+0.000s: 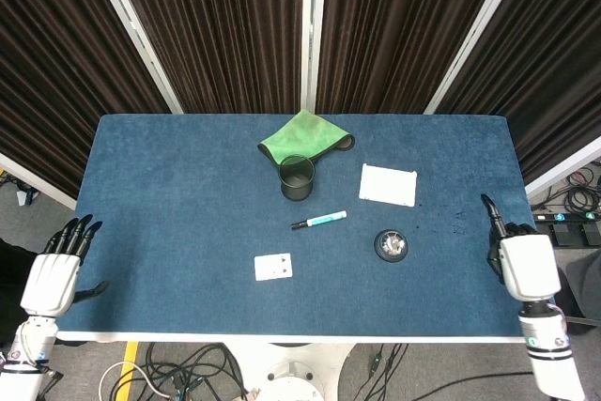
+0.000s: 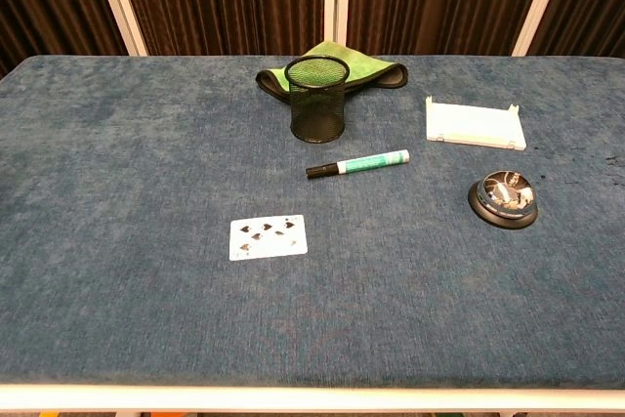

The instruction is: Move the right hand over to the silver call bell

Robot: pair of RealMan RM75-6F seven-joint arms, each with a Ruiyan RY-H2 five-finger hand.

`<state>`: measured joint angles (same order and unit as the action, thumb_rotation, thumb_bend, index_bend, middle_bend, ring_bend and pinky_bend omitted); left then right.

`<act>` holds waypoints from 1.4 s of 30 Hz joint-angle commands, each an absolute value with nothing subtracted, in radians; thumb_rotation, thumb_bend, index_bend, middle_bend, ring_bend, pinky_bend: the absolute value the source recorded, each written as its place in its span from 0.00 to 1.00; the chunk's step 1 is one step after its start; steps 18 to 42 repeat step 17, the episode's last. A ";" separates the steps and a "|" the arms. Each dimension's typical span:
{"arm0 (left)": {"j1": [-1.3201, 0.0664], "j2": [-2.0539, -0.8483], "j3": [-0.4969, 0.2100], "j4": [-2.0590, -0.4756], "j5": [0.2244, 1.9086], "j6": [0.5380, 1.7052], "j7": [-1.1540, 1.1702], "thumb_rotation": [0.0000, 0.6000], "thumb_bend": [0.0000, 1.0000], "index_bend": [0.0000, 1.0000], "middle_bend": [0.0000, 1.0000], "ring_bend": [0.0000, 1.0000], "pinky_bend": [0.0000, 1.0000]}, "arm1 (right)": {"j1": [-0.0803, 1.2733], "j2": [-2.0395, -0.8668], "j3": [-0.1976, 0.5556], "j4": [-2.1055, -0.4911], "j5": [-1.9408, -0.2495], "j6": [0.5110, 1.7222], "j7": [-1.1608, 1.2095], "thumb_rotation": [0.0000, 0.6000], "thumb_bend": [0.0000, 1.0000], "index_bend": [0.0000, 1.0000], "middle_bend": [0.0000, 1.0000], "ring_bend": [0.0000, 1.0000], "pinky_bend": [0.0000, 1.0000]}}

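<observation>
Silver call bell (image 1: pixel 391 245) between marker (image 1: pixel 318 221) and right hand (image 1: pixel 522 262).

Even, diffuse overhead light, both views sharp, no motion blur. Shadows faint and short under the mesh cup (image 2: pixel 317 100). Small glare spot on the call bell (image 2: pixel 503 199) dome (chest view). Curtains (image 1: pixel 216 25) read dark, low detail.

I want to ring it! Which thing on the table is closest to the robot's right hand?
The silver call bell. It sits nearer the right hand than the white pad.
</observation>
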<state>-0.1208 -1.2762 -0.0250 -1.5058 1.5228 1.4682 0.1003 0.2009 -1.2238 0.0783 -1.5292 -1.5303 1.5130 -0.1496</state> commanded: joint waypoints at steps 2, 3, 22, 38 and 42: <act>-0.123 -1.275 -0.026 -1.526 1.517 1.461 0.115 1.00 0.03 0.09 0.01 0.00 0.17 | 0.168 -1.108 0.035 -1.618 -1.414 1.358 -0.151 1.00 0.10 0.00 0.00 0.00 0.00; -0.124 -1.275 -0.026 -1.527 1.515 1.458 0.117 1.00 0.03 0.09 0.01 0.00 0.17 | 0.165 -1.110 0.034 -1.618 -1.408 1.358 -0.154 1.00 0.10 0.00 0.00 0.00 0.00; -0.125 -1.280 -0.024 -1.528 1.516 1.459 0.132 1.00 0.03 0.09 0.01 0.00 0.17 | 0.150 -1.145 0.053 -1.575 -1.455 1.423 -0.152 1.00 0.10 0.00 0.00 0.00 0.00; -0.125 -1.280 -0.024 -1.528 1.516 1.459 0.132 1.00 0.03 0.09 0.01 0.00 0.17 | 0.150 -1.145 0.053 -1.575 -1.455 1.423 -0.152 1.00 0.10 0.00 0.00 0.00 0.00; -0.125 -1.280 -0.024 -1.528 1.516 1.459 0.132 1.00 0.03 0.09 0.01 0.00 0.17 | 0.150 -1.145 0.053 -1.575 -1.455 1.423 -0.152 1.00 0.10 0.00 0.00 0.00 0.00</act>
